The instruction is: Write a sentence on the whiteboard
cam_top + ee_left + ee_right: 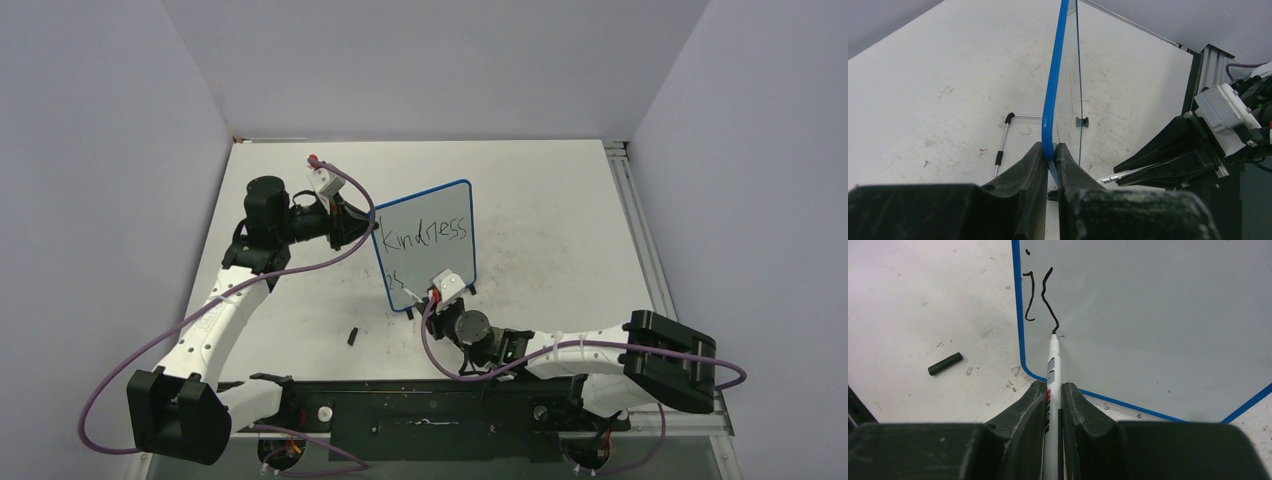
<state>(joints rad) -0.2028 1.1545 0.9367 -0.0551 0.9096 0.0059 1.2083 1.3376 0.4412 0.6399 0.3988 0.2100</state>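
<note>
- The board [432, 262] stands near the middle of the bench [560, 220], leaning a little, its written face turned toward the arm bases.
- The left arm [215, 325] reaches in from the left. The left jaws are nearly closed, pinching the blue frame [1052, 100] on the board's left edge; the left wrist view shows a finger pressed on each side of it.
- The right arm [570, 350] comes in low from the right, in front of the board's lower edge.
- The right jaws are narrow, gripping a white marker [1053, 365] by its barrel, which points straight out between the fingers.
- The marker tip touches the board face near its lower left corner, at the bottom end of a wavy black stroke [1047, 297].
- The top line of the lettering [427, 234] reads "Kindness".
- Below it, by the left frame, the second line [396, 277] has only an "i" with its dot and the "s" stroke that the tip meets. The remainder of that line is bare white.
- A black cap [353, 335] lies on the bench, in front of the board and to its left, apart from both arms.
- In the left wrist view a thin metal rod [1004, 140] with black ends lies on the bench behind the board.
</note>
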